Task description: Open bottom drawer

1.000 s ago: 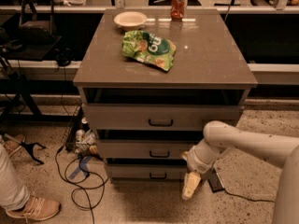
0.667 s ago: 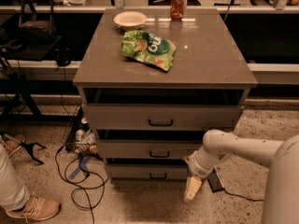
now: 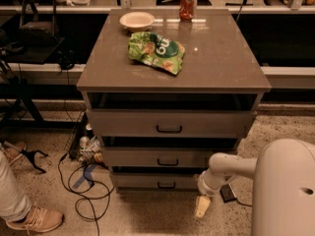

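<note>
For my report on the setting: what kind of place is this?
Probably a robotics lab or office, not a home: loose cables on a speckled floor, a black desk behind, a grey drawer cabinet. The gripper hangs near the floor beside the bottom drawer.

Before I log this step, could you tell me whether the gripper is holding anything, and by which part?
Nothing is held: the gripper hangs low, right of the bottom drawer, clear of its black handle.

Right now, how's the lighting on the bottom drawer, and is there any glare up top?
Camera view: dim, warm light; the bottom drawer sits in shadow; a small glare dot on the tabletop beside the chip bag; the pincer hangs low, off that drawer's right end.
</note>
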### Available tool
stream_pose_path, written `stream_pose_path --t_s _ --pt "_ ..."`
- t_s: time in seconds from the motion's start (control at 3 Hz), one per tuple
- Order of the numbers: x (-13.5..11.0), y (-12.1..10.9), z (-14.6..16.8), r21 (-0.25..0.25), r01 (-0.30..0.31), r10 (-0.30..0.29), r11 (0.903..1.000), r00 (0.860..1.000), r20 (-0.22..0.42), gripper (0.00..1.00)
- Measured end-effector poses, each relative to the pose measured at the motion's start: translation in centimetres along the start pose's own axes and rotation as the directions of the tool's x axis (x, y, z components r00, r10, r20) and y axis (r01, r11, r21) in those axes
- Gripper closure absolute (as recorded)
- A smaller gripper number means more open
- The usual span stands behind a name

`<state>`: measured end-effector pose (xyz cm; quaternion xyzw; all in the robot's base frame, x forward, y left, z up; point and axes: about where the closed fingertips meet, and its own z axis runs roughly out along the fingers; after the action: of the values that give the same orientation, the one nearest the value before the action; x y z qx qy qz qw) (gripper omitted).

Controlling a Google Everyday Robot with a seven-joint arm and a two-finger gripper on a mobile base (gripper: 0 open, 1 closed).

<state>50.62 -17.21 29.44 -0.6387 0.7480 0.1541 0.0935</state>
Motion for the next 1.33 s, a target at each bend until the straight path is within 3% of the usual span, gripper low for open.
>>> stream_pose_path --t_s 0.33,0.67,1.33 --pt "0.0 0.0 0.0 0.0 0.0 0.0 1.0 1.0 0.0 0.0" --pt "0.7 -1.4 1.7 0.036 0.0 0.001 0.9994 1.0 -0.024 0.0" --pt "2.0 -5.4 4.3 0.174 0.047 -0.037 0.9836 0.998 -0.059 0.0"
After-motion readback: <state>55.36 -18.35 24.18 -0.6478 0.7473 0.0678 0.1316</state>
